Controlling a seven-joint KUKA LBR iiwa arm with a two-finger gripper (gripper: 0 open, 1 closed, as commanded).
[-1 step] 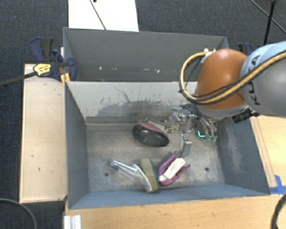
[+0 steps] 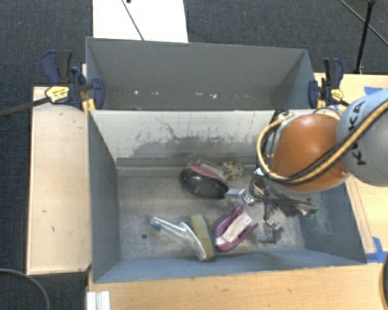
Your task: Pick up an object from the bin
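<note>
Gripper (image 2: 269,221) low over bin (image 2: 103,192) floor, right side; purple-pink item (image 2: 231,230) just left; jaw state: cannot tell

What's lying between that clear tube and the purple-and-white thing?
In the camera view, an olive-green strip lies between the clear tube and the purple-and-white thing.

One camera looks down, slightly tilted, into the whole bin (image 2: 103,192).

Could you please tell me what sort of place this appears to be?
Probably a robotics lab's bin-picking test cell: a robot arm with an orange wrist cover reaches into a grey metal bin of small loose things like a dark oval object.
</note>
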